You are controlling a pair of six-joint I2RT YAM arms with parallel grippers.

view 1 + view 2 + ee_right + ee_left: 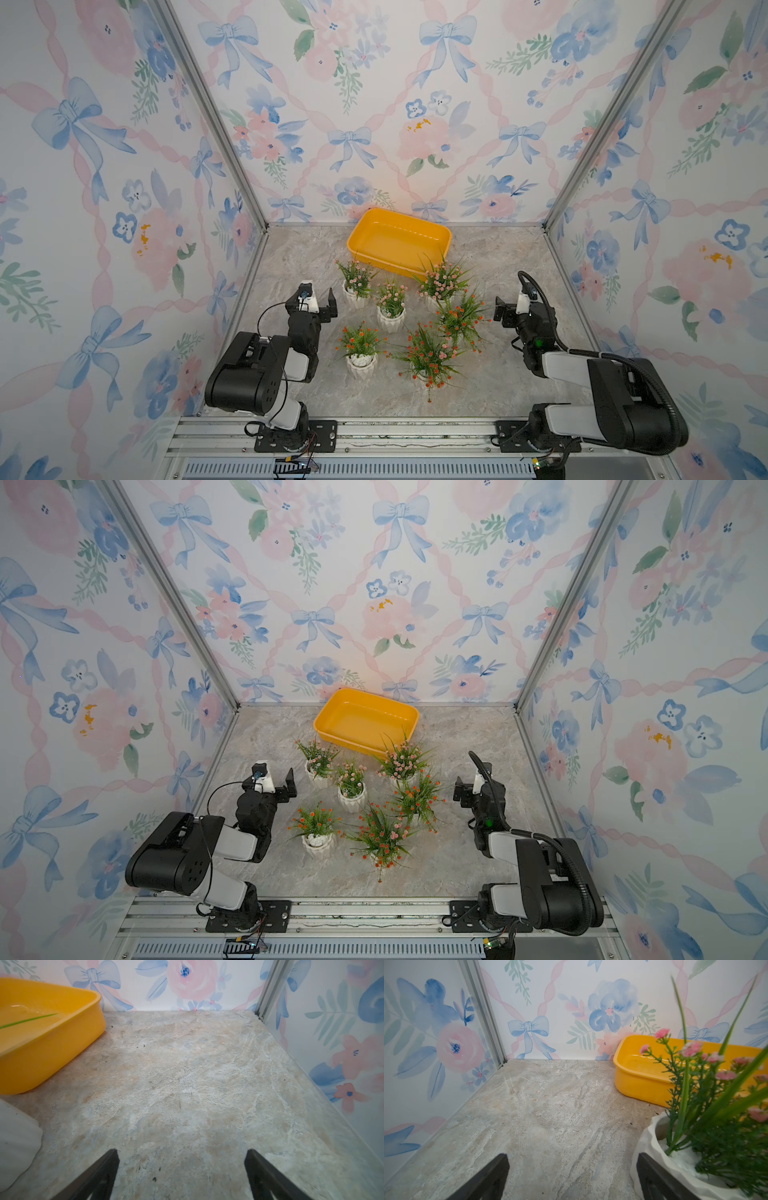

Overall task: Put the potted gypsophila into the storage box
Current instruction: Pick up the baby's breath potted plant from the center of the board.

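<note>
The yellow-orange storage box [432, 232] [401, 712] sits by the back wall with nothing in it. Several potted gypsophila stand upright in front of it in both top views. Three are pink, such as [390, 309], and three are orange-red, such as [361, 353]. My left gripper [319, 293] [572, 1157] is open just left of the leftmost pink pot [353, 297] [648, 1138]. One of its fingers [652, 1176] is close beside that pot's wall. My right gripper [512, 297] [182, 1152] is open to the right of the pots, over bare tabletop.
Floral-papered walls with metal corner posts [216, 124] close in the marble-patterned tabletop [291, 257] on three sides. A white pot's side [16, 1136] and the box corner [62, 1043] show in the right wrist view. The arm bases sit on a rail [415, 436] at the front.
</note>
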